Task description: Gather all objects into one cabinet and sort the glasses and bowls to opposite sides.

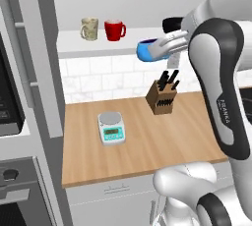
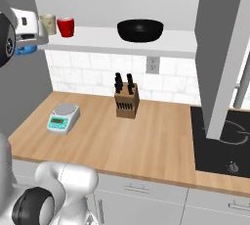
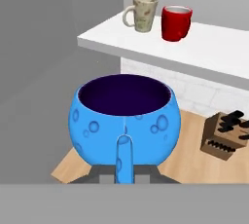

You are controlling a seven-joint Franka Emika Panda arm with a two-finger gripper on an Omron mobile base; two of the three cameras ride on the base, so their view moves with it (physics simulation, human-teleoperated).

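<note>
My gripper point(image 1: 153, 49) is shut on the handle of the small blue mug point(image 1: 143, 53), holding it in the air in front of the white slab shelf point(image 1: 93, 45), about level with its edge. In the hand view the handle point(image 3: 124, 156) runs up the outside of the blue mug point(image 3: 124, 121); the fingers show only at the bottom. On the shelf's left end the beige patterned mug point(image 1: 89, 28) and the red mug point(image 1: 114, 30) stand side by side. The wide black bowl point(image 2: 140, 30) sits further right on the shelf point(image 2: 171, 43), apart from the mugs.
On the wooden counter point(image 1: 138, 141) below stand a knife block point(image 1: 162, 97) and a kitchen scale point(image 1: 111, 127). A black cooktop point(image 2: 224, 141) lies at the counter's right end beneath a grey hood column point(image 2: 219, 48). Tall oven cabinetry point(image 1: 19, 122) bounds the left.
</note>
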